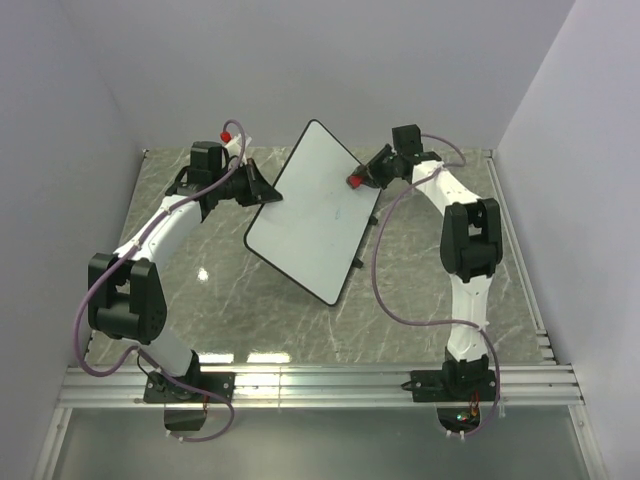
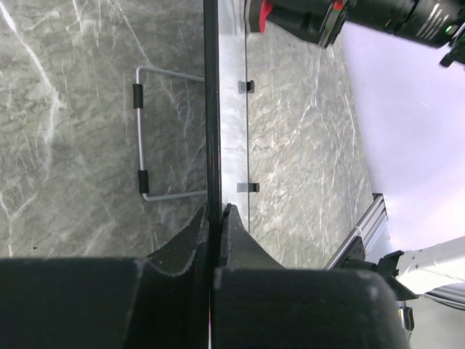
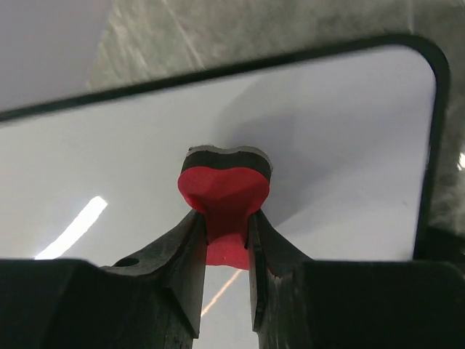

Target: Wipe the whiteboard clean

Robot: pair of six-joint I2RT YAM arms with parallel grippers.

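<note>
The whiteboard (image 1: 312, 212) is tilted up off the marble table, white with a thin black rim and a faint blue mark near its middle. My left gripper (image 1: 268, 194) is shut on the board's left edge; in the left wrist view the rim (image 2: 211, 109) runs edge-on between my jaws. My right gripper (image 1: 360, 180) is shut on the red bow-shaped eraser (image 3: 225, 190), whose dark felt face presses on the board's upper right area (image 3: 341, 145).
The board's wire stand (image 2: 145, 131) hangs behind it over the grey marble table (image 1: 420, 290). A red cable clip sits on my left arm. Aluminium rails (image 1: 320, 382) run along the near edge.
</note>
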